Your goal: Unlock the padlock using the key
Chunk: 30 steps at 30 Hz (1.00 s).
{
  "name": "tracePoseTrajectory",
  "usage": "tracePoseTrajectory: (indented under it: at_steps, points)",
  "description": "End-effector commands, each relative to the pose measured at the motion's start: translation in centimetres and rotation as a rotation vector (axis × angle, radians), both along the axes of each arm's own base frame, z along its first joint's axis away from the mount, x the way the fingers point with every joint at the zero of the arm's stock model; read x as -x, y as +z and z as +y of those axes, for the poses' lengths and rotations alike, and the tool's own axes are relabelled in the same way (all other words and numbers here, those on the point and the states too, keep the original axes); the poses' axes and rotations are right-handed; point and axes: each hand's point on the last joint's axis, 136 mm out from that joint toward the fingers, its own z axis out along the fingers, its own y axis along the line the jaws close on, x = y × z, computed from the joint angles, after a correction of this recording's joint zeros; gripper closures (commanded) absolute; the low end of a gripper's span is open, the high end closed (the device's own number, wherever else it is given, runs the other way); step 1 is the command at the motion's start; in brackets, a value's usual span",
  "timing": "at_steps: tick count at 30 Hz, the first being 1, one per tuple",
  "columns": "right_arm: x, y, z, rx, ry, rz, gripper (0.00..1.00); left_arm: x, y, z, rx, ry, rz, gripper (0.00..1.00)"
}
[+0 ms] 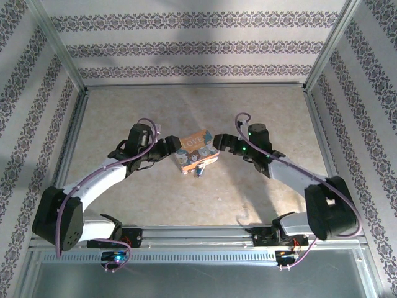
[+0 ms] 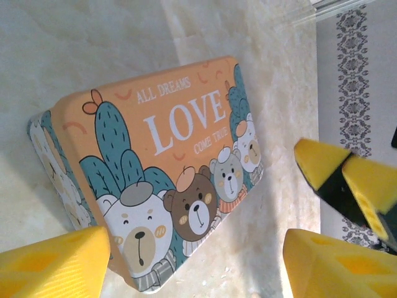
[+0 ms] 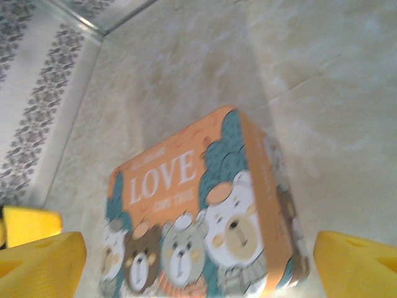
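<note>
A tin box, a flat orange and teal block with white "LOVE" lettering and cartoon bears, lies mid-table. A tiny silvery piece with a bluish end, the key (image 1: 200, 170), sits at the block's near edge. My left gripper (image 1: 169, 149) is at the block's left end, my right gripper (image 1: 222, 144) at its right end. In the left wrist view the box (image 2: 167, 167) has its near corner between the open yellow fingers of the left gripper (image 2: 195, 273). In the right wrist view the box (image 3: 198, 217) lies between the wide-open fingers of the right gripper (image 3: 198, 270); I see no contact.
The beige table (image 1: 124, 118) is boxed in by patterned walls (image 1: 186, 46) and metal rails (image 1: 198, 236). The right gripper's yellow and black finger (image 2: 341, 180) shows close beside the block in the left wrist view. A corner rail (image 3: 93, 25) lies beyond the block.
</note>
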Motion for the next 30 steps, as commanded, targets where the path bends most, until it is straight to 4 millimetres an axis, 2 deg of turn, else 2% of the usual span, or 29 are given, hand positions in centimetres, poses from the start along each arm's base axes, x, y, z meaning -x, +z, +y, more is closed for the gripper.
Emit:
tracePoseTrajectory:
  at_steps: [1,7,15,19,25,30]
  points:
    - [2.6,0.0,0.6,-0.062,0.055,0.025,0.09,-0.1,2.4,-0.3,-0.016,-0.024,-0.052,0.27]
    - [5.5,-0.8,1.0,-0.1,0.06,0.078,0.16,-0.9,3.9,-2.7,0.028,-0.084,-0.071,0.29]
    - [7.9,-4.0,3.3,-0.068,0.1,0.151,0.23,-2.8,2.6,-6.2,0.04,-0.153,-0.05,0.32]
    - [8.2,-5.7,4.6,-0.041,0.129,0.17,0.31,-3.8,0.6,-6.8,0.007,-0.174,-0.011,0.33]
    - [7.7,-8.0,5.9,-0.04,0.135,0.205,0.39,-4.1,-1.3,-7.4,0.016,-0.184,0.028,0.34]
    - [7.0,-8.7,6.6,-0.034,0.142,0.191,0.45,-4.1,-2.2,-7.2,0.005,-0.178,0.047,0.34]
